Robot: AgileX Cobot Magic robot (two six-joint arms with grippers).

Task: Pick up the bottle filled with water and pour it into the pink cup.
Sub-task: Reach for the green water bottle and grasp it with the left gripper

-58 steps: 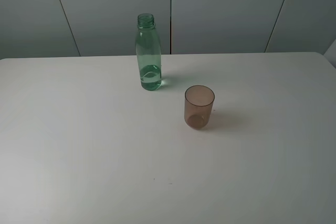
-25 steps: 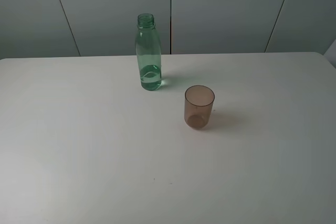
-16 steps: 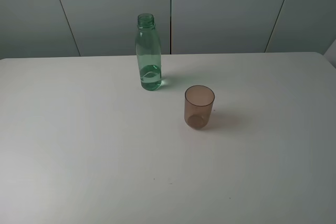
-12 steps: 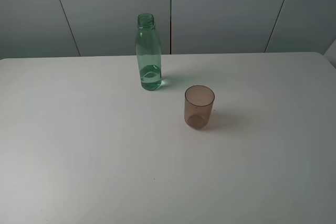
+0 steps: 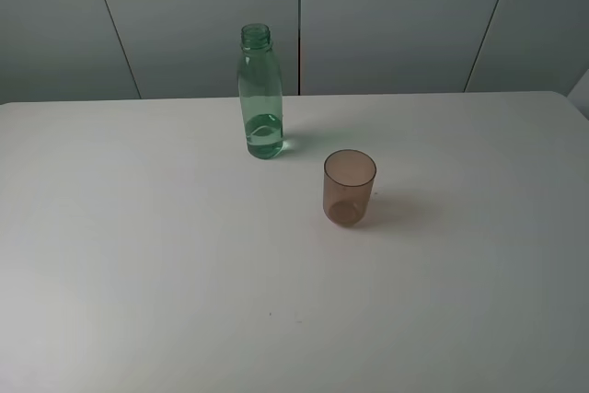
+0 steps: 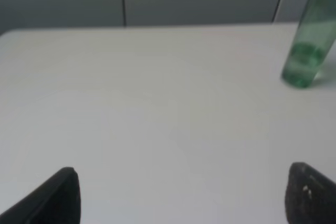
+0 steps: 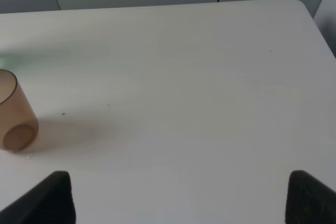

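The bottle [image 5: 259, 94] stands upright at the back of the white table [image 5: 138, 255], capless, green-tinted, with a little water at its bottom. The pink cup [image 5: 349, 188] stands upright to its right and nearer the front, apart from it. Neither gripper shows in the exterior high view. In the left wrist view my left gripper [image 6: 184, 203] is open and empty, its dark fingertips [image 6: 58, 198] wide apart, with the bottle [image 6: 310, 45] far ahead at one side. In the right wrist view my right gripper [image 7: 181, 203] is open and empty, with the cup [image 7: 14, 114] ahead at one side.
Grey wall panels [image 5: 386, 16] rise right behind the table's back edge. The table's right back corner [image 5: 561, 97] shows in the exterior high view.
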